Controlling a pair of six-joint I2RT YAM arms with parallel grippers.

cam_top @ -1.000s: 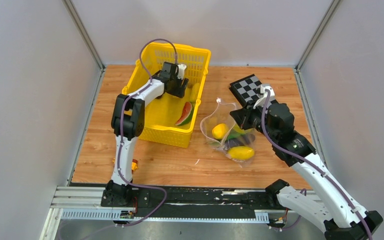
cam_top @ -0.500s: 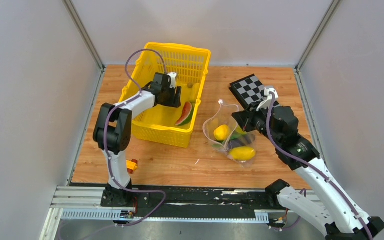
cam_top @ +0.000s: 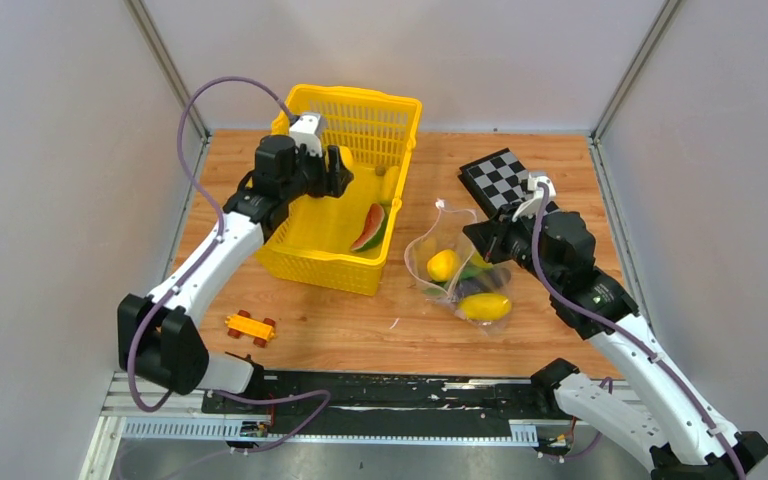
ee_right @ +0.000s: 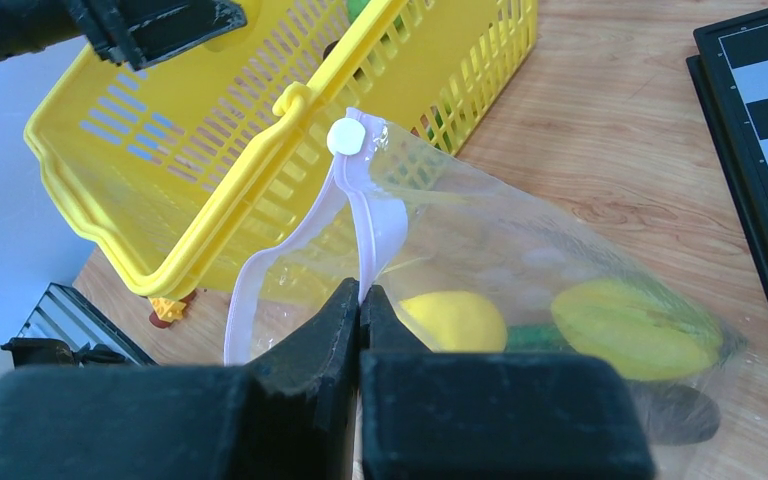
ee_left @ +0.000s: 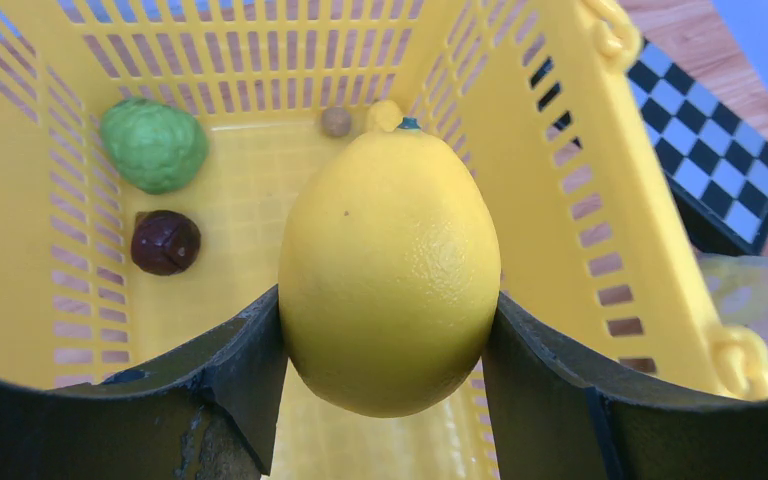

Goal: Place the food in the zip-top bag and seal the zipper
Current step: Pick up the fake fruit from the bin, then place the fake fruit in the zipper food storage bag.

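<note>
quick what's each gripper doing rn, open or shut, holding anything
left gripper: closed on the lemon, above the yellow basket
right gripper: closed, pinching the zipper of the zip-top bag

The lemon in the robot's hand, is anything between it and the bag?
Only the basket's wall stands between the lemon, held by the left gripper, and the zip-top bag. It likely needs lifting over that rim.

Yellow lemon (ee_left: pixel 390 275) held aloft; clear bag (cam_top: pixel 457 272) part-filled, zipper (ee_right: pixel 361 215) unsealed.
</note>
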